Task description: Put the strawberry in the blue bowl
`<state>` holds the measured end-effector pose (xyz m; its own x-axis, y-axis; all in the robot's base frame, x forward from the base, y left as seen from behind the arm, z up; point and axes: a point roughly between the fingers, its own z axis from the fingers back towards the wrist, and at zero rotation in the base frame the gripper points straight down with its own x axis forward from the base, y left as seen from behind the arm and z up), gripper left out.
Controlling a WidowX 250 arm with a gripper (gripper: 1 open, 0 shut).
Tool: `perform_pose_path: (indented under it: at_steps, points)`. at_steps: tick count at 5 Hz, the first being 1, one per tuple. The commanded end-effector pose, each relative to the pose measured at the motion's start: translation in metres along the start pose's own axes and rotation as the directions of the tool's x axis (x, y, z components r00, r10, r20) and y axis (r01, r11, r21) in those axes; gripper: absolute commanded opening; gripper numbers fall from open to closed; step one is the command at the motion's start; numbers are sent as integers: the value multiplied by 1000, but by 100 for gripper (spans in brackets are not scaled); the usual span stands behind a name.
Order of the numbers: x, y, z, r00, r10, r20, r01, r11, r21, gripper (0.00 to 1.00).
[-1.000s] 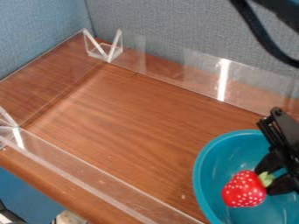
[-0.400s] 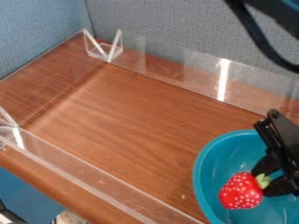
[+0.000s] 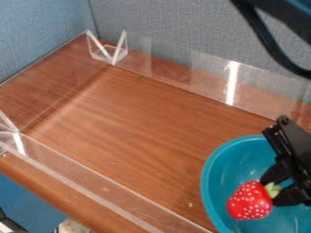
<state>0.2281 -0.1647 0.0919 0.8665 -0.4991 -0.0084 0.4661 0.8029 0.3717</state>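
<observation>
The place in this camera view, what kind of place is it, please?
Probably a robot test bench rather than a kitchen: a bare wooden table fenced by a low clear plastic barrier, grey fabric panels behind, and a black claw holding a strawberry over a blue bowl.

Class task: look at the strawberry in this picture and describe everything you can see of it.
The strawberry is small, bright red and dimpled, with a glossy, plastic-looking skin and a green leafy top pointing right. It sits inside the rim of the blue bowl, near the lower right corner of the view. The black gripper has its jaws shut at the leafy end. Whether the berry rests on the bowl's floor or hangs just above it cannot be told. It is far smaller than the bowl.
</observation>
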Motion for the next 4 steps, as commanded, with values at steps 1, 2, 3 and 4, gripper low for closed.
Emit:
perform_pose_path:
  at_steps: [1, 2, 3, 4]
  points:
    - [1, 4, 23, 996, 28, 82, -26, 999, -22, 0]
    - [1, 4, 24, 996, 40, 85, -38, 999, -23, 0]
    - [1, 3, 24, 995, 46, 88, -44, 999, -25, 0]
    - [1, 3, 24, 995, 49, 88, -47, 999, -26, 0]
